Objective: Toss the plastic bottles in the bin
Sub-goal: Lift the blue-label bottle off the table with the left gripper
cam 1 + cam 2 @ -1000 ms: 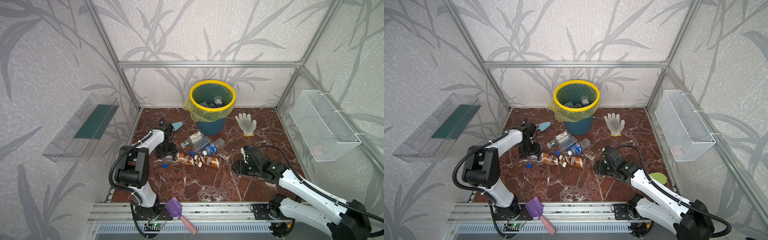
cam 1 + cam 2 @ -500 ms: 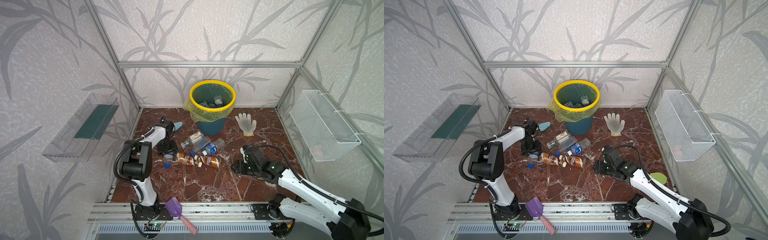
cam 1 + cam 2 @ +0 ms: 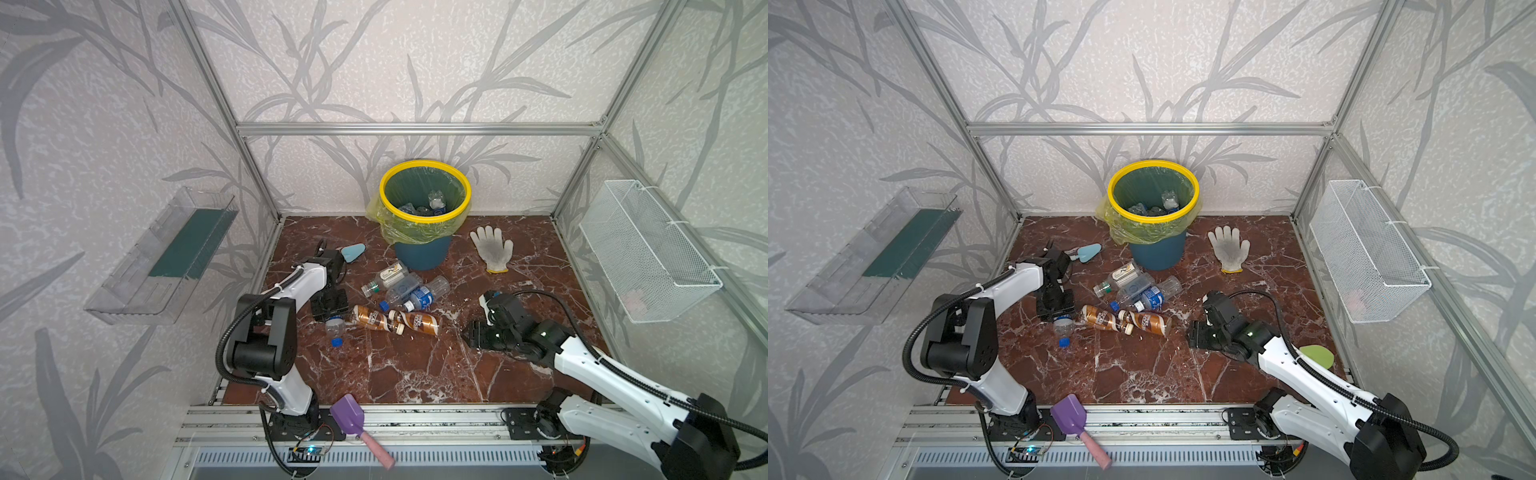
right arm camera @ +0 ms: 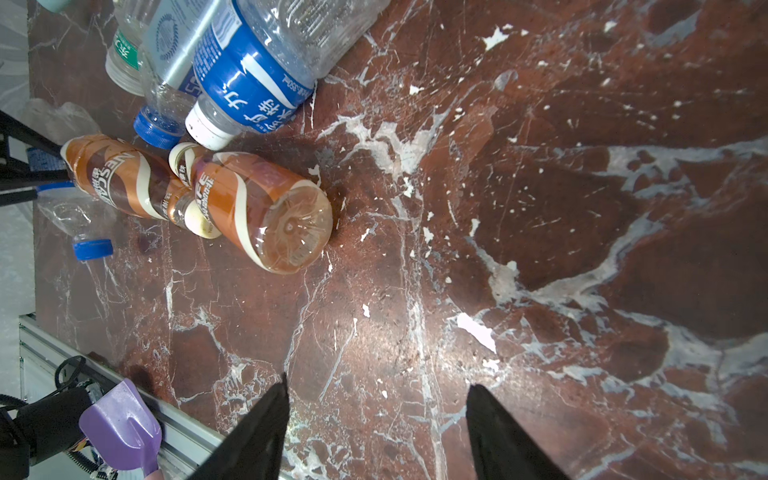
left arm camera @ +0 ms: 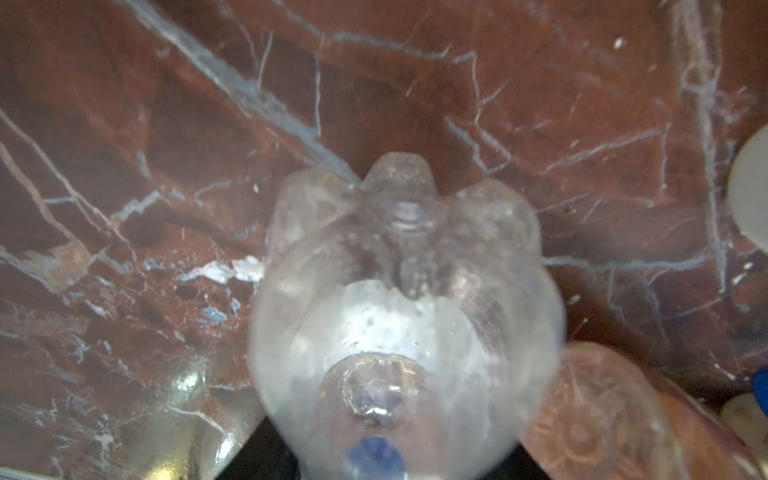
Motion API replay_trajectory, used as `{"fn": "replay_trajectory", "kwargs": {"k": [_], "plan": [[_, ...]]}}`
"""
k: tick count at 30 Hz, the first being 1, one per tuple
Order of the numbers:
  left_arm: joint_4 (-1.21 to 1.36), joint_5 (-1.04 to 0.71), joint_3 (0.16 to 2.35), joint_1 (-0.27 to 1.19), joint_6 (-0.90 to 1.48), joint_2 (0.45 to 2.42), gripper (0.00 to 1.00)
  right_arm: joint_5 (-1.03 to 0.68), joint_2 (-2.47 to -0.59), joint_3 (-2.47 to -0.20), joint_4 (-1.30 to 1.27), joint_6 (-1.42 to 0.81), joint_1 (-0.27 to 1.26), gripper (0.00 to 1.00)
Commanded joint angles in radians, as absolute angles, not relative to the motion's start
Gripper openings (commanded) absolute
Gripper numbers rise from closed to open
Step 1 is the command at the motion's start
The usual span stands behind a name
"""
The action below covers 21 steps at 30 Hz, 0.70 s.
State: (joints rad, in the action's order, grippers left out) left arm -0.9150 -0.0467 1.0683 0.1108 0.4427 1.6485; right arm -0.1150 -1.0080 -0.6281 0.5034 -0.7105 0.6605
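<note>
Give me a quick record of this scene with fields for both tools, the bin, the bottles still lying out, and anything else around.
left tool: at the base of a clear blue-capped bottle lying on the marble surface; grip unclear
right tool: open, empty, over bare marble
bin: upright at the back, several bottles inside
loose bottles: six, including two brown-swirled bottles
other items: white glove, light-blue trowel, purple scoop

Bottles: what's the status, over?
Left hand at clear bottle, grip unclear. Right hand open, empty. Six bottles on floor. Nothing blocks bin.
</note>
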Motion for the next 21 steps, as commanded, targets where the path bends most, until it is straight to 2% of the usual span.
{"fn": "replay_trajectory", "kwargs": {"k": [1,7,10,21], "plan": [[-0.929,-0.095,1.015,0.109,0.47,1.55,0.55,-0.128,-1.018,-0.614,0.482,-0.713,0.665,0.68],[-0.919,-0.156,0.883,0.116,0.531,1.38,0.54,-0.134,-1.041,-0.614,0.47,-0.713,0.665,0.68],[-0.92,-0.167,0.867,0.152,0.573,1.318,0.56,-0.137,-1.052,-0.613,0.468,-0.713,0.665,0.68],[-0.913,-0.161,0.794,0.317,0.726,1.184,0.55,-0.136,-1.052,-0.607,0.468,-0.715,0.665,0.68]]}}
